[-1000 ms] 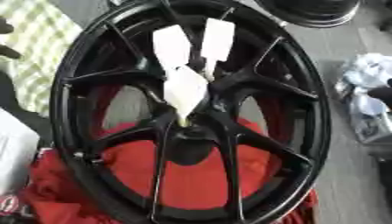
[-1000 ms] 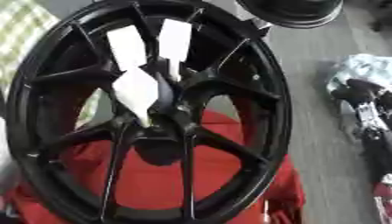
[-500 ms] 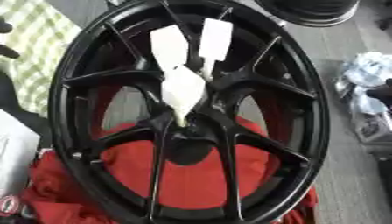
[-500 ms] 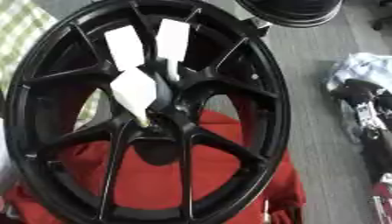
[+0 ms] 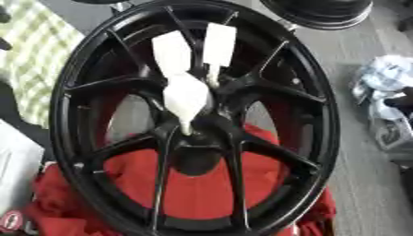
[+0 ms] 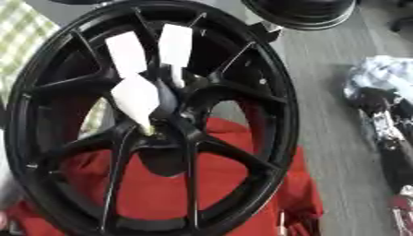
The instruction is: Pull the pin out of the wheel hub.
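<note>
Unmoved: white pieces atop wheel hub [image 5: 196, 138]

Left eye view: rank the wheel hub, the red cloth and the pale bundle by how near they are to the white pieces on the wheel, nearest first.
1. Wheel hub: directly below the white pieces, whose lower tip reaches its upper edge.
2. Red cloth: behind the lower spokes, below the hub.
3. Pale bundle: on the floor at the right edge, outside the rim.

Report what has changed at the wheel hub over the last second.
Nothing visibly changed. The white pieces still reach down to the hub of the black wheel, which stands over the red cloth; only the view shifted slightly.
</note>
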Robot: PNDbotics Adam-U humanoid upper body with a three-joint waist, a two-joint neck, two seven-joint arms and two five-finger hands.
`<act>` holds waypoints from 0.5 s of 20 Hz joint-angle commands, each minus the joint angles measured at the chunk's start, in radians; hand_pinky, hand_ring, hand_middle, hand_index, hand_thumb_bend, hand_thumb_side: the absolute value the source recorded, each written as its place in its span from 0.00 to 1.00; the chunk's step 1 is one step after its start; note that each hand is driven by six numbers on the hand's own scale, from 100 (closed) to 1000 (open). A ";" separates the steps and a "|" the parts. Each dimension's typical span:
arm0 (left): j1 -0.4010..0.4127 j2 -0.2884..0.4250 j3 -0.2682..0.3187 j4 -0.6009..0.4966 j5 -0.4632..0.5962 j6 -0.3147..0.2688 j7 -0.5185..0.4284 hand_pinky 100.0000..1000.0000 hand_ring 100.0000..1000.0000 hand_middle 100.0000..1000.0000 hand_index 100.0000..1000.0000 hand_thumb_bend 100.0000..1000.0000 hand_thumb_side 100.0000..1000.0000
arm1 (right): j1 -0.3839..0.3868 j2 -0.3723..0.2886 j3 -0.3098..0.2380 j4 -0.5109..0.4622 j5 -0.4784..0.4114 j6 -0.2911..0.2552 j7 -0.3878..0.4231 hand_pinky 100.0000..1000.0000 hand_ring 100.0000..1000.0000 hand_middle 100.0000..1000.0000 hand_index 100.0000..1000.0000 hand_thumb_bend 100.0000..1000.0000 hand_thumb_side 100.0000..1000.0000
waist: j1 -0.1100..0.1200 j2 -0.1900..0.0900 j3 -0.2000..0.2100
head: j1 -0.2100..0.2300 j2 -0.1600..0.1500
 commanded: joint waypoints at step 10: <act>-0.216 0.287 -0.123 -0.017 -0.156 -0.063 -0.363 0.66 0.72 0.65 0.77 0.00 0.40 | 0.030 -0.043 0.007 -0.017 0.029 -0.012 0.015 0.98 0.74 0.57 0.72 0.00 0.47 | 0.017 -0.041 -0.026 | 0.011 0.001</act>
